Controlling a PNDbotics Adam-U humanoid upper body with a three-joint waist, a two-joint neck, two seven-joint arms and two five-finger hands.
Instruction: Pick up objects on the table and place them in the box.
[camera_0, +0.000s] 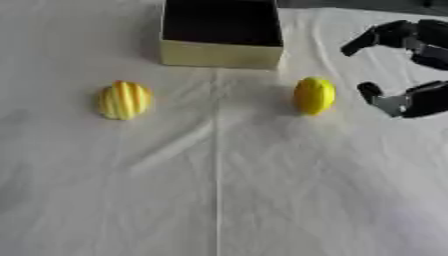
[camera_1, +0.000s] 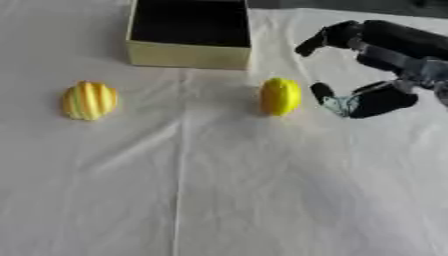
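- The right hand (camera_1: 376, 65) hangs just beside the plain yellow fruit (camera_1: 280, 96), fingers spread wide, holding nothing (not touching it, as far as I see).
- The fruit and the bread roll lie on the white cloth (camera_0: 219, 190); the striped yellow bread roll is well apart, at left.
- The box (camera_0: 220, 53) stands open behind them.

Two yellow food-shaped things lie on the white-clothed worktop (camera_0: 219, 200): one plain yellow fruit (camera_0: 313, 95) and one striped yellow bread roll (ribbed with paler bands). One box (camera_0: 220, 53) stands beyond them, open-topped with a dark inside. One robot hand (camera_1: 367, 97) shows, at the right.
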